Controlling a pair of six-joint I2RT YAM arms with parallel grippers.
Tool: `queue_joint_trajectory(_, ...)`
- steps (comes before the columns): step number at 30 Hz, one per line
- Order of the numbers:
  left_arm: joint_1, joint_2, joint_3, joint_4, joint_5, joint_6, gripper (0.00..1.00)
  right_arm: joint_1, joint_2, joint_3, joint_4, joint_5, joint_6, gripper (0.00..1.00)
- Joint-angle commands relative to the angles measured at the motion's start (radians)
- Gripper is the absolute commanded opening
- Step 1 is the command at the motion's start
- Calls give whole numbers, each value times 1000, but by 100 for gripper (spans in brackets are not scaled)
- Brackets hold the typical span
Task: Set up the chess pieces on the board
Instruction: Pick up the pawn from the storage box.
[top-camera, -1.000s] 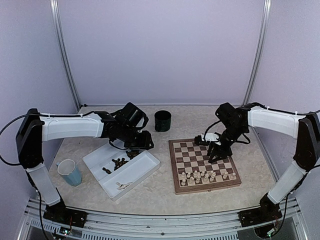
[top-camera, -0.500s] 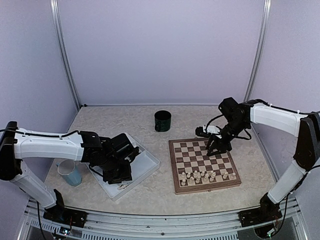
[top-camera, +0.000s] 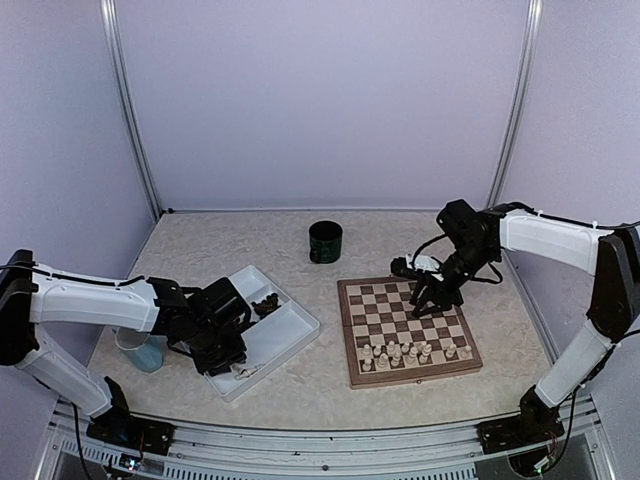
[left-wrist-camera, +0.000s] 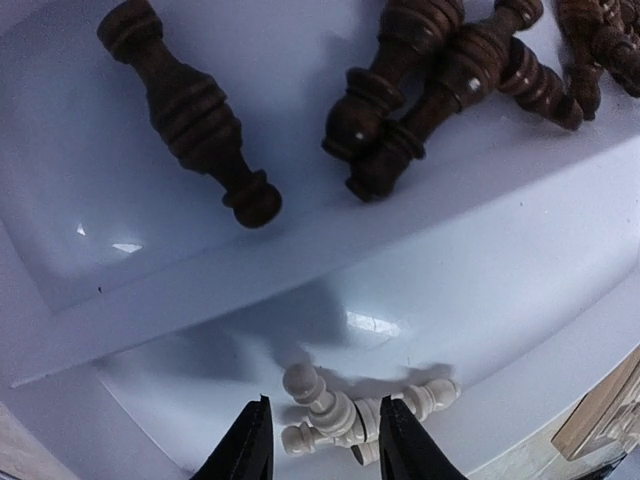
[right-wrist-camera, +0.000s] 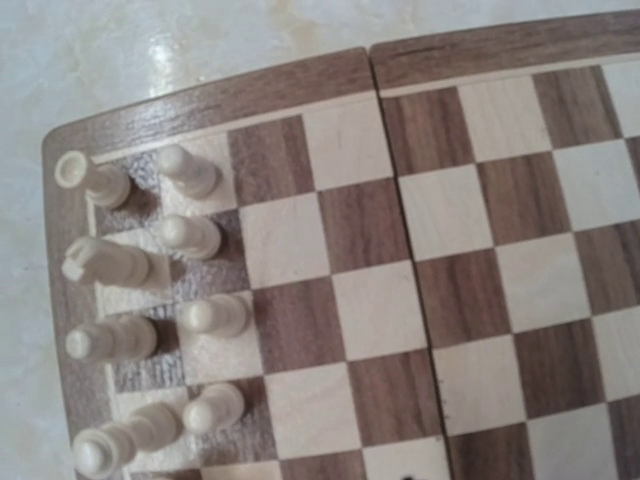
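Left end effector (left-wrist-camera: 325, 445) was seen part-open, straddling small cream turned-wood chess pieces (left-wrist-camera: 320, 408) heaped in the white divided plastic tray (left-wrist-camera: 480, 260). One piece was judged best centred and singled out before closing. Right end effector (top-camera: 432, 297) was seen above the brown-and-tan checked wooden board (top-camera: 365, 320); whether it was open or closed could not be told.

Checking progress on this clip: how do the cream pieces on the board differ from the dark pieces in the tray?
The cream pieces stand upright in two rows along the near edge of the board; the dark pieces lie on their sides, jumbled, in the white tray. The cream pieces are pale wood, the dark pieces deep brown. Both are small turned wooden figures.
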Motion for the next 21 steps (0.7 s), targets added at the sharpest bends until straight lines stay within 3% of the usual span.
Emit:
queue_joint_trajectory(1,27,9,0,67,14,6,35,-7,-6,-23,2,-46,-22,35)
queue_joint_trajectory(8,36,97,35,68,66,51,27,-8,10,-36,8,-51,-29,34)
queue_joint_trajectory(15,-3,159,101,-43,59,64,27,-12,21,-43,2,-54,-46,34)
queue_joint_trajectory(21,14,180,127,-16,67,129,16,-12,28,-37,7,-64,-44,34)
